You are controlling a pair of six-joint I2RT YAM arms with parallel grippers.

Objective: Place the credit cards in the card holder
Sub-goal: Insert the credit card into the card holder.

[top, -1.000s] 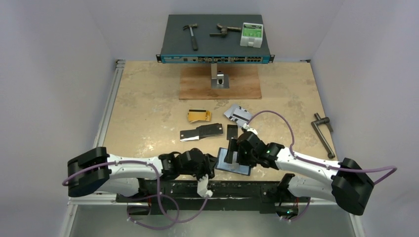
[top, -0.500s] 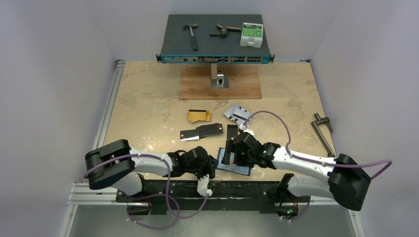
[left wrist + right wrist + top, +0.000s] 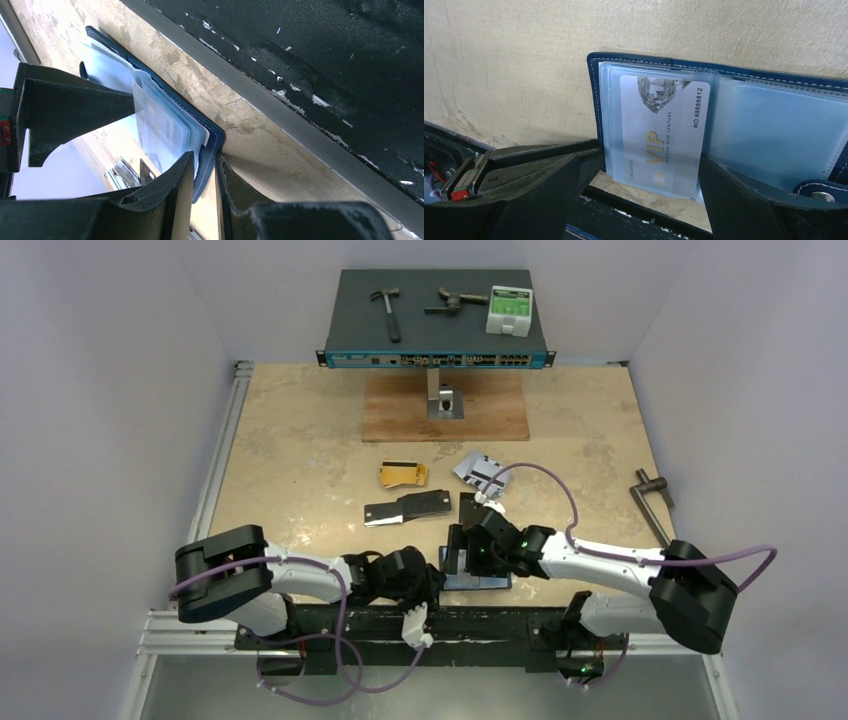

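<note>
The left claw (image 3: 202, 187) is pinched shut on the navy edge of the one holder (image 3: 212, 135), which lies open at the bench's (image 3: 300, 440) near edge. The right claw (image 3: 649, 162) stands spread wide, one finger either side of a clear sleeve (image 3: 774, 125). That sleeve holds one silver card (image 3: 659, 130) reading "VIP", "MALSON NEW CENTURY" and "NO.88888812". Farther out, loose cards lie in four spots: a gold pile (image 3: 403, 474), two dark cards (image 3: 408, 508) overlapping, one black card (image 3: 468, 503) just beyond the right claw, and a silver-grey striped heap (image 3: 480, 468). The number in each pile cannot be told.
</note>
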